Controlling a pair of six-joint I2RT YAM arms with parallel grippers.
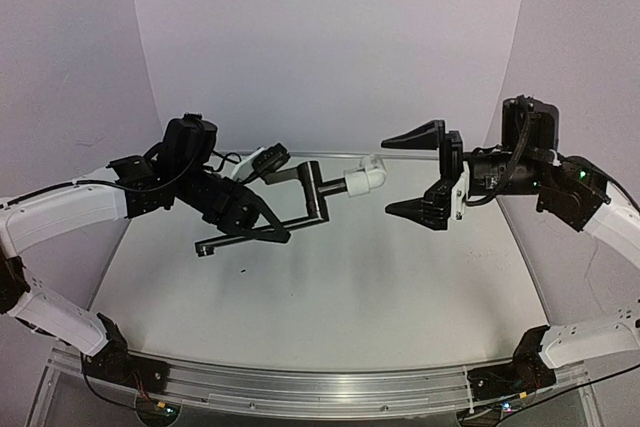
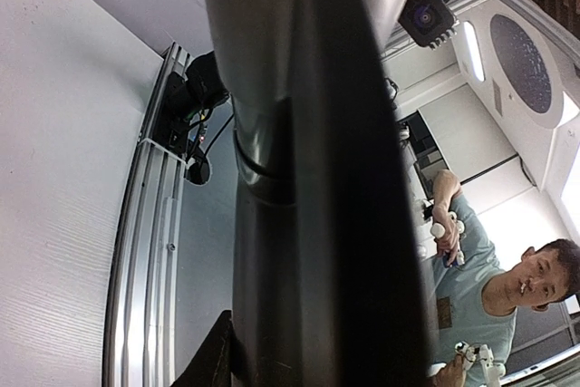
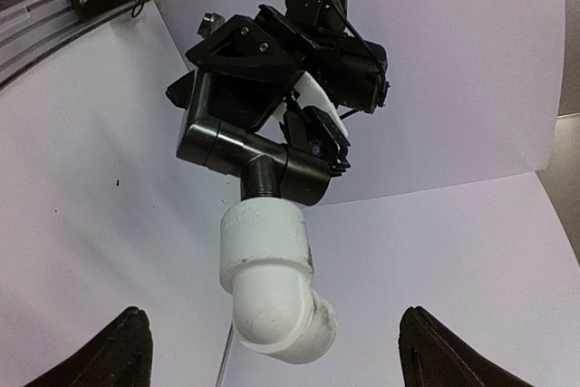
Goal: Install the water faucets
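Note:
The black faucet pipe [image 1: 300, 219] with its bent crank end is held in the air over the table by my left gripper [image 1: 262, 209], which is shut on it. In the left wrist view the pipe [image 2: 308, 178] fills the middle, with one fingertip [image 2: 213, 360] beside it. A white plastic elbow fitting [image 1: 364, 179] sits on the pipe's threaded end and points at my right gripper [image 1: 416, 173]. That gripper is open and empty, with the fitting [image 3: 272, 278] just short of the gap between its fingertips [image 3: 100, 355]. The black faucet body [image 3: 254, 156] and my left gripper [image 3: 272, 52] lie behind the fitting.
The white table [image 1: 350, 287] is walled by white backdrop panels [image 1: 330, 37] at the back and sides. An aluminium rail [image 1: 300, 384] runs along the near edge between the arm bases. A person [image 2: 507, 287] stands beyond the table in the left wrist view.

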